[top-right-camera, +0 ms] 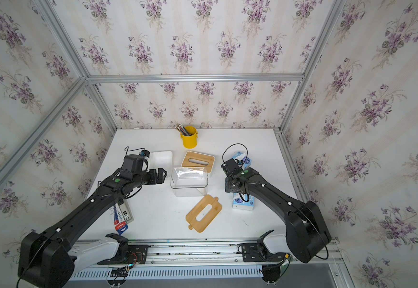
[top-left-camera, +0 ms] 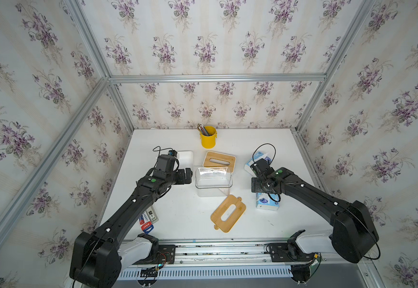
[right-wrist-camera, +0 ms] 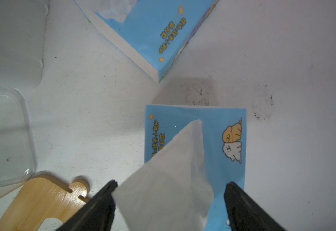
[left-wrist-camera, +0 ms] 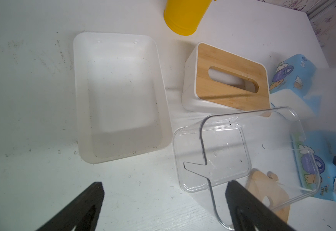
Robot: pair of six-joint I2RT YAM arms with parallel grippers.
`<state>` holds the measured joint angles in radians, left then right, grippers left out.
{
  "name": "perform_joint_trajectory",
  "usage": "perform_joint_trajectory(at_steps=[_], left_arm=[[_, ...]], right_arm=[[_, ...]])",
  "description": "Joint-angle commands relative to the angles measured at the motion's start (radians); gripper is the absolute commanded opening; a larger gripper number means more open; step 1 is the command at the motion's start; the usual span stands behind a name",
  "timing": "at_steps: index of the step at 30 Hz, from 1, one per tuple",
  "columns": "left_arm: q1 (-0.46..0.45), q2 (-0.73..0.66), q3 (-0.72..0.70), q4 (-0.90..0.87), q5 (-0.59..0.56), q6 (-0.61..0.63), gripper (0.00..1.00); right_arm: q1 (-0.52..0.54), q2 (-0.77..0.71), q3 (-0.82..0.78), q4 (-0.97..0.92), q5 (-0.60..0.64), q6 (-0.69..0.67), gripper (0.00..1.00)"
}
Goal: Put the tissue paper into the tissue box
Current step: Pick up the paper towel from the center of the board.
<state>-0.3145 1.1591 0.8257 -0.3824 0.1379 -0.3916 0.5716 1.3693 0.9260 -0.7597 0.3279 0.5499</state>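
Over the tissue pack [right-wrist-camera: 221,122] — right gripper [right-wrist-camera: 170,182] (jaws spread wide) hovers.

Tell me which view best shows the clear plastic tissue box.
Left wrist: the clear plastic tissue box appears close up, open and empty. Both top views show it whole but small; the right wrist view catches only one corner.

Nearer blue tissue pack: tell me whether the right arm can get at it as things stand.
Probably yes: the right tool hangs open directly over the nearer tissue pack, straddling its protruding tissue, with nothing in between.
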Motion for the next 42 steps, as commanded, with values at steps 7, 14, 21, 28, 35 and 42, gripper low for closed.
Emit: perform_joint_trajectory(at_steps=[7,14,21,28,35,42], left_arm=[[-0.003,0.011,0.001,0.019,-0.003,0.011,0.99],[-0.005,0.014,0.003,0.014,-0.004,0.009,0.99],[-0.006,0.014,-0.003,0.017,-0.009,0.012,0.99],[-0.006,0.016,-0.005,0.014,-0.007,0.012,0.99],[-0.007,0.019,-0.007,0.014,-0.014,0.012,0.99],[-0.008,0.026,0.001,0.014,-0.006,0.011,0.99]], right_arm=[[0.198,0.122,0.177,-0.16,0.232,0.069,0.85],[0.23,0.222,0.149,-0.114,0.198,0.042,0.76],[0.224,0.259,0.137,-0.098,0.181,0.026,0.7],[0.267,0.26,0.193,-0.125,0.197,-0.002,0.69],[0.313,0.256,0.196,-0.148,0.134,0.019,0.63],[0.259,0.276,0.152,-0.155,0.201,-0.004,0.59]])
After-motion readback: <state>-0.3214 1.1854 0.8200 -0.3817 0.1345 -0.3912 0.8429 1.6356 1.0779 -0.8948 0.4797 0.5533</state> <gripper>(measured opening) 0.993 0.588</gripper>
